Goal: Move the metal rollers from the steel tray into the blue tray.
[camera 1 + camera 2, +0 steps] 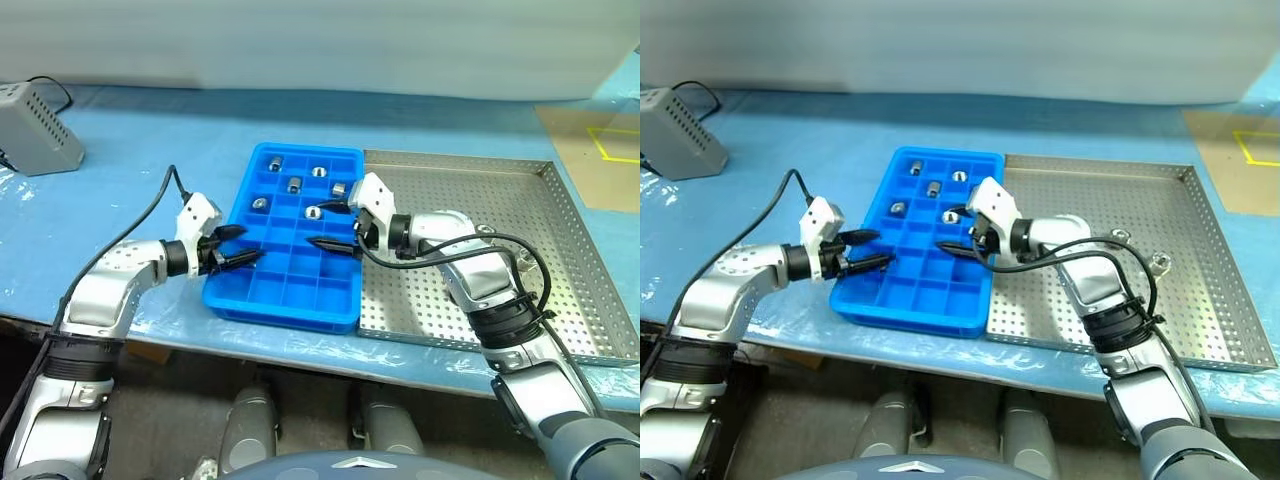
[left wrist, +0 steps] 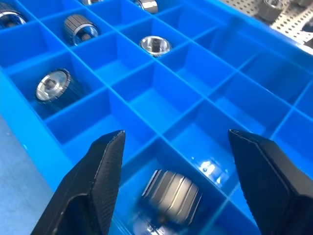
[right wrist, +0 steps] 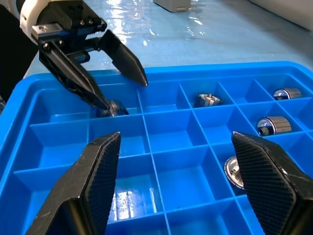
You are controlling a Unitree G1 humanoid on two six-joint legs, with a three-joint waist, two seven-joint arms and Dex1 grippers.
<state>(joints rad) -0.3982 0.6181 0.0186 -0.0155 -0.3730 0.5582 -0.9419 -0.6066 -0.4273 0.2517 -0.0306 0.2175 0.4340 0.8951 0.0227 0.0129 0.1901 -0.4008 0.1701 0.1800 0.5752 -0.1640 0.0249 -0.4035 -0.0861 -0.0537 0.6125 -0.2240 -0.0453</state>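
While both your grippers hang open over the blue tray [image 1: 285, 290], a metal roller [image 2: 168, 196] lies in a compartment between the left gripper's [image 1: 238, 246] spread jaws.

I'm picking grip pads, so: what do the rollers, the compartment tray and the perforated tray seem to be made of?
Rollers: apparently metal, shiny silver-grey, ribbed sides with bright glints. Blue tray: probably moulded plastic, glossy, reflections on its floor. Steel tray: sheet metal, matte silver, punched holes.
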